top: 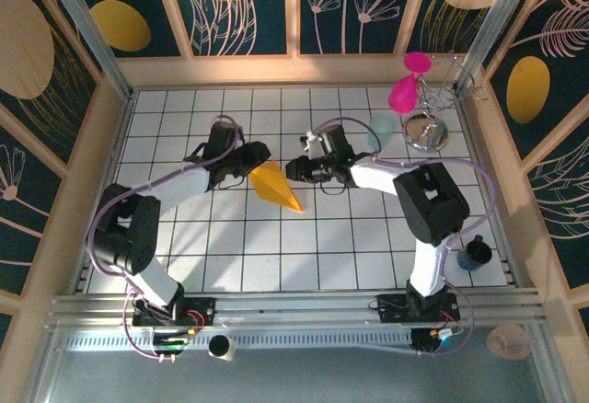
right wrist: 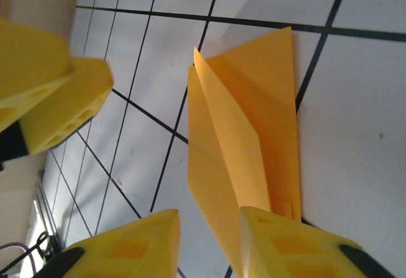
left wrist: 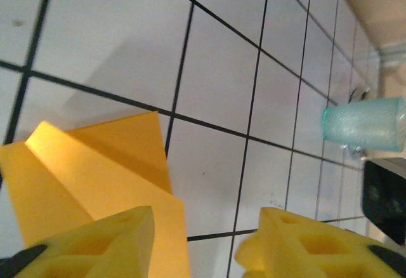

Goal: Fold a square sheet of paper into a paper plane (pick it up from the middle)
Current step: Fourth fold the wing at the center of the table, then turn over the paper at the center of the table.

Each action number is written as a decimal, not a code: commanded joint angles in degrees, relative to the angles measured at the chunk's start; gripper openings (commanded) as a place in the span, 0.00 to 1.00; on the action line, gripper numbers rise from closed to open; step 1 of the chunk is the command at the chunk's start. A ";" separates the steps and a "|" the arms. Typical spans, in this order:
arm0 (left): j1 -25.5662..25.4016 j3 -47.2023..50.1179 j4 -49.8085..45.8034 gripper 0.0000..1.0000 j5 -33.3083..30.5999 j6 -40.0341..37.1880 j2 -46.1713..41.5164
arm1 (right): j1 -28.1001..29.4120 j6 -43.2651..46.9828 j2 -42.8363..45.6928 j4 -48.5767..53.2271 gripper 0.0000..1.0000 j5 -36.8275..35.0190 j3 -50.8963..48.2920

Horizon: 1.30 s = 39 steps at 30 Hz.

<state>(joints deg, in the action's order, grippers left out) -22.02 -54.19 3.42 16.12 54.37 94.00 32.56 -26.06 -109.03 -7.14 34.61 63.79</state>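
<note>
So the small orange-yellow paper plane (top: 276, 187) is lying on the white tiled bench (top: 230, 256), roughly mid-bench between the two arms. From the top camera its long axis runs on a diagonal: the wide blunt end sits far-left and the sharp tip points near-right, toward the robot's side of the bench. It's a narrow kite shape made of thin, plain, matte paper with crisp creases, and the wrist views show a folded flap standing up a bit along the centre line and throwing a soft shadow on the tiles. The left hand (top: 250, 161) is right at the wide end, with its chunky yellow fingers (left wrist: 114, 240) spread apart. They look like hollow-celled blocks, and there's paper and bare tile showing through the gap, so it isn't pinching anything. The right hand (top: 296, 169) sits just beside the plane's far-right edge. Its jaws are also apart, straddling the paper's edge without clamping it, as far as I can see. The bench itself is glossy square tiles with thin dark grid lines. Further out toward the far right is a pale teal frosted cup (top: 382, 130), well apart from the plane.
</note>
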 commanded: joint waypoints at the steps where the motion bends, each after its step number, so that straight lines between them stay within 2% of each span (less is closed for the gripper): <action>1: 1.69 6.67 6.95 0.53 2.11 5.39 -1.77 | -0.35 1.55 -3.79 -0.51 0.35 2.10 3.56; 5: 2.40 11.65 12.19 0.56 4.00 8.07 -3.63 | -0.38 4.68 -7.10 1.59 0.37 3.48 6.84; 21: 2.42 12.27 12.22 0.58 4.80 8.02 -2.42 | -0.31 7.65 -13.13 3.69 0.34 5.99 11.46; 24: 2.43 12.27 12.31 0.58 5.07 7.95 -2.41 | -0.38 7.90 -13.18 3.37 0.27 6.66 11.43; 28: 2.42 12.40 12.65 0.58 5.37 7.64 -2.80 | -0.39 7.95 -12.57 2.17 0.08 6.98 11.20; 30: 2.42 12.48 13.30 0.58 5.66 7.02 -3.73 | -0.64 6.84 -11.20 0.24 0.03 6.74 10.31; 35: 2.42 13.39 16.88 0.59 6.95 4.36 -8.68 | -0.84 0.12 -5.50 -9.46 0.00 10.03 6.92; 39: 2.41 14.65 23.00 0.62 9.95 4.85 -12.17 | -3.26 -6.20 -1.17 -16.36 0.00 12.21 5.58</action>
<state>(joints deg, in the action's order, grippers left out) -19.70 -40.80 19.38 22.85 60.25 84.27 30.76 -26.46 -115.35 -14.31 43.77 69.97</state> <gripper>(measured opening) 0.612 0.053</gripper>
